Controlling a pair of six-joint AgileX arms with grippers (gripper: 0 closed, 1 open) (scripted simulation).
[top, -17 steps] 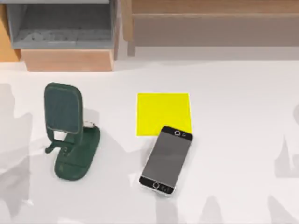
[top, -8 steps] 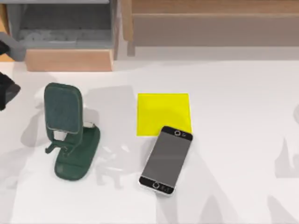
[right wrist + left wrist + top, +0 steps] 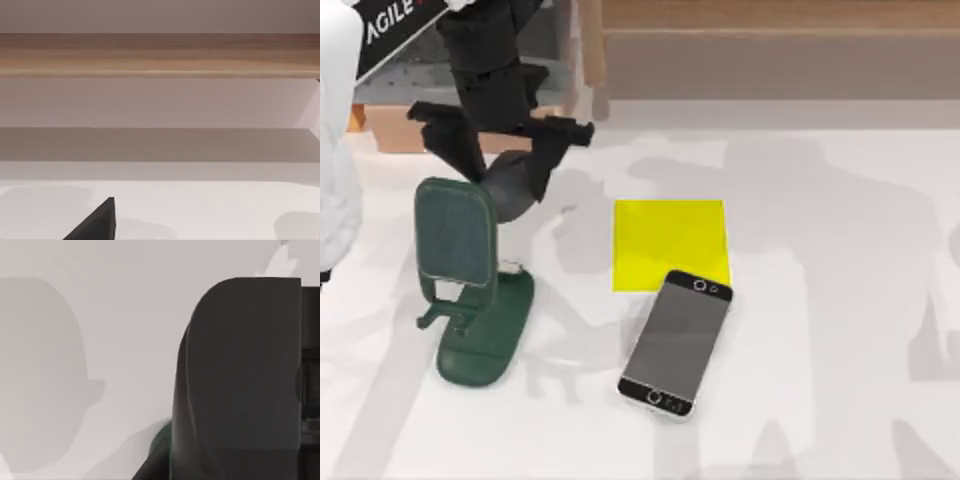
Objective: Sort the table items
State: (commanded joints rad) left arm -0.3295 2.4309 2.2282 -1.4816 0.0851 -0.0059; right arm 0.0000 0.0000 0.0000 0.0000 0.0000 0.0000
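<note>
Spanning the scene, the white table (image 3: 840, 300) carries the smartphone (image 3: 675, 340) overlapping a yellow square (image 3: 665, 235); wooden shelving (image 3: 770, 45) behind. Left gripper (image 3: 505, 195) holds a dark grey mouse just behind the green stand (image 3: 470, 280), fingers' spread unclear.

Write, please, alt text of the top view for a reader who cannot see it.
The left arm's black gripper holds a dark grey mouse just behind a dark green phone stand at the left of the white table. Near the centre a slim smartphone with grey screen lies flat, its upper end overlapping a yellow square pad.
</note>
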